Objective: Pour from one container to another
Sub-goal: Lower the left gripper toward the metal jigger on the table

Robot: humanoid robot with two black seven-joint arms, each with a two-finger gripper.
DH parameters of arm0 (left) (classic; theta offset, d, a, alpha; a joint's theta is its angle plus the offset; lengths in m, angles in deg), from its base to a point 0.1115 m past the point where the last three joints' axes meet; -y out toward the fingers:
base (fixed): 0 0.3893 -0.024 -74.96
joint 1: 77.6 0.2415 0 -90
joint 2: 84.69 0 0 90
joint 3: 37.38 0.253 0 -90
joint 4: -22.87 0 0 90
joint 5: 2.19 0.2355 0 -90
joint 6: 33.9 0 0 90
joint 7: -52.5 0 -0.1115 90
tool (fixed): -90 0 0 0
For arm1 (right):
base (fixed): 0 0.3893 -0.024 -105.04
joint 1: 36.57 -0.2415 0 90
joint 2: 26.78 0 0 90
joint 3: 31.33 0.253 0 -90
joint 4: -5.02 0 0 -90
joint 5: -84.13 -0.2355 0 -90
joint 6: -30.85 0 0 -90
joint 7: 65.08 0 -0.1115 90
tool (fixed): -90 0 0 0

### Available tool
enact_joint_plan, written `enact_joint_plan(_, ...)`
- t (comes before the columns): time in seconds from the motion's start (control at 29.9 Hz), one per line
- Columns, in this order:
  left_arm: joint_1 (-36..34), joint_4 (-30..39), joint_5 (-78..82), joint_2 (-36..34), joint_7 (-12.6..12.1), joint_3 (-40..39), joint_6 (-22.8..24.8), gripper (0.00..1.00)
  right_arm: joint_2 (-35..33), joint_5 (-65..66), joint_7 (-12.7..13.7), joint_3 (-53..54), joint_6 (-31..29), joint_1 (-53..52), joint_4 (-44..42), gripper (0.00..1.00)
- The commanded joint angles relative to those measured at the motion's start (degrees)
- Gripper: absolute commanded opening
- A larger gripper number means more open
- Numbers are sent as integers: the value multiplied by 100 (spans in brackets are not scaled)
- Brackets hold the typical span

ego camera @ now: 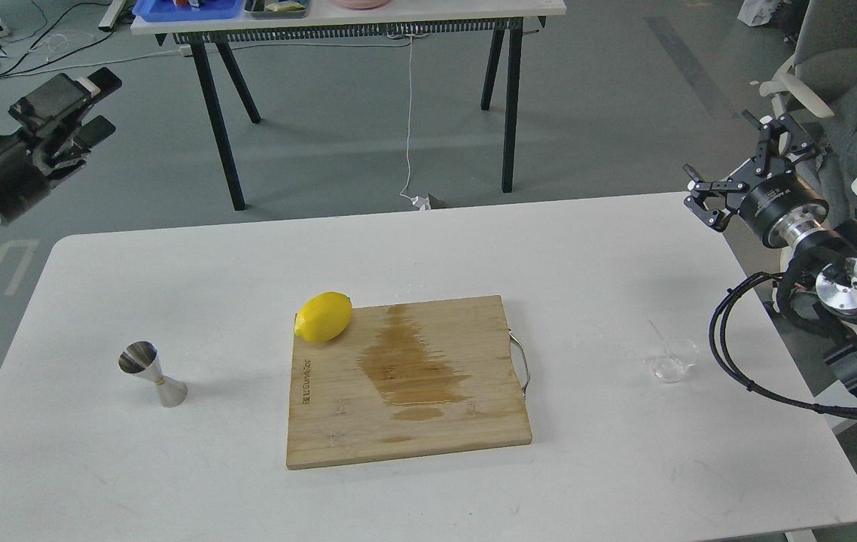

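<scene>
Centrally, a wooden cutting board [407, 380] lies flat on the white worktop [172, 482]; all positions below are taken from this board.

- Board: a dark wet stain runs down its middle. A metal handle [522, 365] sits on its right edge.
- Lemon [324, 317]: on the board's top-left corner, partly overhanging the edge.
- Steel jigger [151, 373]: left of the board, well apart from it, standing upright on the worktop, open mouth up. Nothing touches it.
- Clear glass cup [674, 359]: right of the board, well apart from it, past the handle, resting on the worktop. It looks upright rather than tipped, though the glass is too faint to be sure. Contents cannot be told.
- Left claw [93, 105]: far up and left of the board, beyond the worktop's back-left corner, in the air. Its two fingers [103, 81] stand apart, holding nothing.
- Right claw [737, 162]: up and right of the board, off the worktop's back-right corner, above and beyond the cup and not touching it. Fingers [706, 202] spread apart, empty.
- Behind the board, across the grey floor, a second table [353, 26] on black legs carries a blue tray [187, 9].
</scene>
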Motion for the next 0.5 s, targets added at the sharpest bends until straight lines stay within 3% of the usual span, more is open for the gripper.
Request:
enact_joint_plan(0.0,-4,46,572,-40,0,174,-1,100,0,1,1,0,0,45,5,99)
enact_joint_plan(0.07,39,203,977,-75,0,350,-1,100,0,1,1,9,0,53,5,99)
enact_joint_plan(0.33,821,679,1155,-330,0,641,-2614,100,-8,1,-8,27,0,132,5,99)
enact_joint_plan(0.47,1392,932,1146,-532,0,562,-3318,100,-43,1,-8,35,0,185,5,99)
